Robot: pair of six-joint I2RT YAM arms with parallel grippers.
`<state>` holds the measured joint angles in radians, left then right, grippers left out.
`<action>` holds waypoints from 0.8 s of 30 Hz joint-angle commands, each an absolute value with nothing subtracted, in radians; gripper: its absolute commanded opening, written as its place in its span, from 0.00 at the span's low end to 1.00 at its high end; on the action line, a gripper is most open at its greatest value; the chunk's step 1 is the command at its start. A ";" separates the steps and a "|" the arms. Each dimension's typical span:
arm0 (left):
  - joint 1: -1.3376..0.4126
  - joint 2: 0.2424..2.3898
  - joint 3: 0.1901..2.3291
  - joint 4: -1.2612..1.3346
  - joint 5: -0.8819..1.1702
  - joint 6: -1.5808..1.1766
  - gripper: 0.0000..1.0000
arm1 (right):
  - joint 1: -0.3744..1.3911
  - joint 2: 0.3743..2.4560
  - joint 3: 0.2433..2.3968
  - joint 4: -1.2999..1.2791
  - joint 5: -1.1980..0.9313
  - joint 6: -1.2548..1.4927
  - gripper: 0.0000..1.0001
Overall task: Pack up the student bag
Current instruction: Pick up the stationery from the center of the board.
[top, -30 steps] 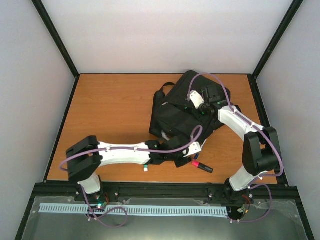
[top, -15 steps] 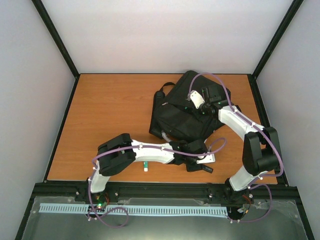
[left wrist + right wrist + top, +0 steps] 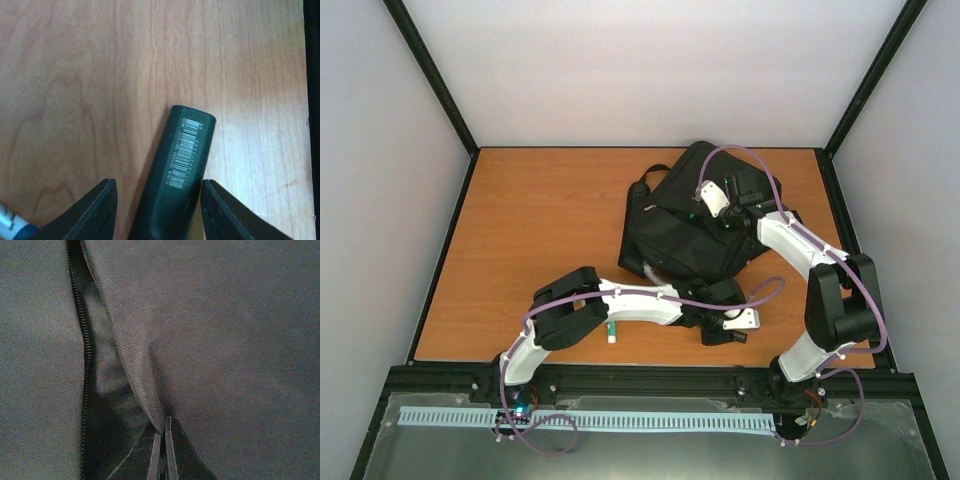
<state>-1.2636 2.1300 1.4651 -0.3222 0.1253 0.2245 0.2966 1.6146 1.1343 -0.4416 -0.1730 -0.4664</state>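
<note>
1. Swung right along the table's near edge since a second ago, the left arm has brought the left pincer [image 3: 159, 185] over the marker [image 3: 185, 175], which lay uncovered then. The right arm and the bag [image 3: 695, 225] have not shifted.
2. Left pincer: its fingers [image 3: 97, 210] stand apart, one on each side of the marker's dark barrel. The right one is just beside the barrel and the left one shows a gap of wood. It is not clamped.
3. The marker lies flat on the table [image 3: 520, 230], with a barcode label on its upper face and its blunt end pointing away from the wrist.
4. Right pincer [image 3: 161, 450]: its fingers are together, pinching a raised fold of the bag's black cloth.
5. Just left of that fold, the zip [image 3: 84, 355] gapes, with dark lining inside.
6. The bag lies flat on the far right part of the table, with a strap trailing off its left side.
7. A white stick [image 3: 611, 333] lies near the front edge, beside the left forearm.
</note>
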 commanded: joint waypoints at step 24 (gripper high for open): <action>-1.276 1.701 1.051 -0.441 -0.097 -0.199 0.29 | 0.290 1.599 1.152 -0.467 -0.243 -0.439 0.03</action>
<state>-1.2652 1.7603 1.0985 -0.4019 0.0078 -0.0246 0.2901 1.6146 1.1343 -0.4458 -0.1932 -0.4599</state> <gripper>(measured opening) 0.304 0.035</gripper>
